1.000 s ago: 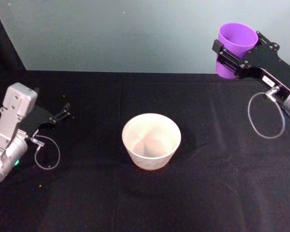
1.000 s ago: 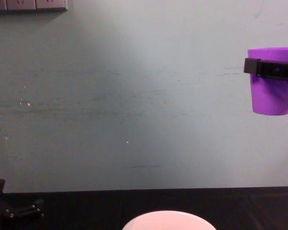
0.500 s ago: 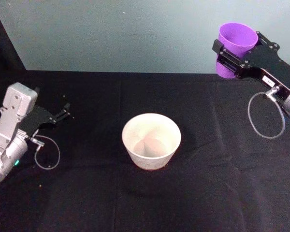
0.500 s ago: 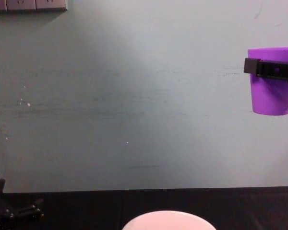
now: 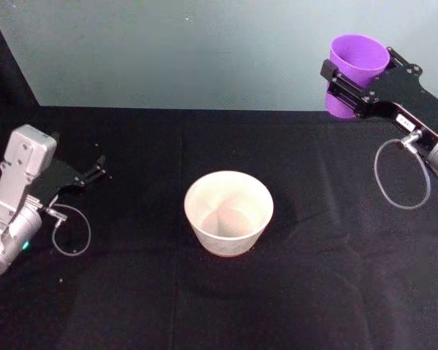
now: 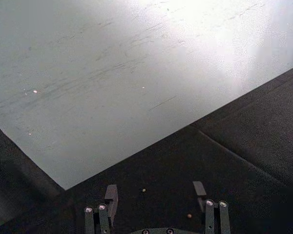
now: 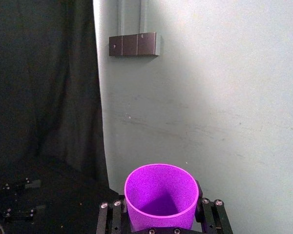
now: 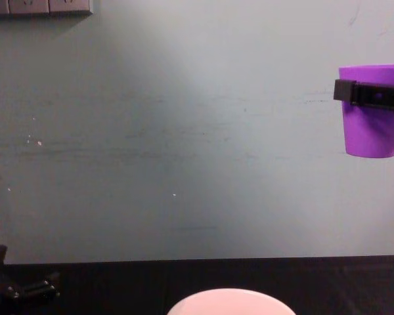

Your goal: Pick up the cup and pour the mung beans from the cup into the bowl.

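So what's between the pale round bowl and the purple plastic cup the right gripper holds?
Nothing: the head view shows bare black cloth between the bowl and the cup raised in the right gripper; the left gripper sits far left.

- A black cloth point(image 5: 131, 292) is covering the whole tabletop, lying flat, with faint fold lines running across it.
- A pale grey-green wall point(image 5: 190, 51) is rising straight behind the table's far edge, showing light scuffs and thin scratches.
- A dark socket panel point(image 7: 134, 44) is sitting high on that wall, close to the curtain's edge.
- A black curtain point(image 5: 0, 58) is hanging at the far left corner, meeting the wall.
- Two tiny pale specks point(image 6: 143, 190) are lying on the cloth, a little apart from each other.
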Motion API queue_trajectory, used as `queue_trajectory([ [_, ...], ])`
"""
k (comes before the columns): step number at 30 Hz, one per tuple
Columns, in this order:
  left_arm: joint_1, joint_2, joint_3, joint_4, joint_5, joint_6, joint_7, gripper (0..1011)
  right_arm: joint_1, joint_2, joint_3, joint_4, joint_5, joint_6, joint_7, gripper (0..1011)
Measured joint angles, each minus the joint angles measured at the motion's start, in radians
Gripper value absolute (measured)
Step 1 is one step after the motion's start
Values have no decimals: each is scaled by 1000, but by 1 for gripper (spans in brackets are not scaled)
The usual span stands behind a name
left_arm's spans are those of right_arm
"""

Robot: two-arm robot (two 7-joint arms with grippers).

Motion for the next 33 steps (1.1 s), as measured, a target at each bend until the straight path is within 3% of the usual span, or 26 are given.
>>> queue_trajectory([
  [15, 0, 0, 0, 0, 0, 0, 0, 1000, 1, 0, -1, 1, 0, 0, 0, 743],
  [22, 0, 0, 0, 0, 0, 0, 0, 1000, 61, -7, -59, 56, -14, -14, 19, 743],
  [25, 0, 0, 0, 0, 0, 0, 0, 1000, 98, -17, -95, 99, -41, -22, 23, 743],
  [29, 0, 0, 0, 0, 0, 0, 0, 1000, 140, -21, -148, 150, -111, -39, 28, 743],
  [33, 0, 0, 0, 0, 0, 0, 0, 1000, 185, -4, -218, 189, -247, -69, 36, 743],
])
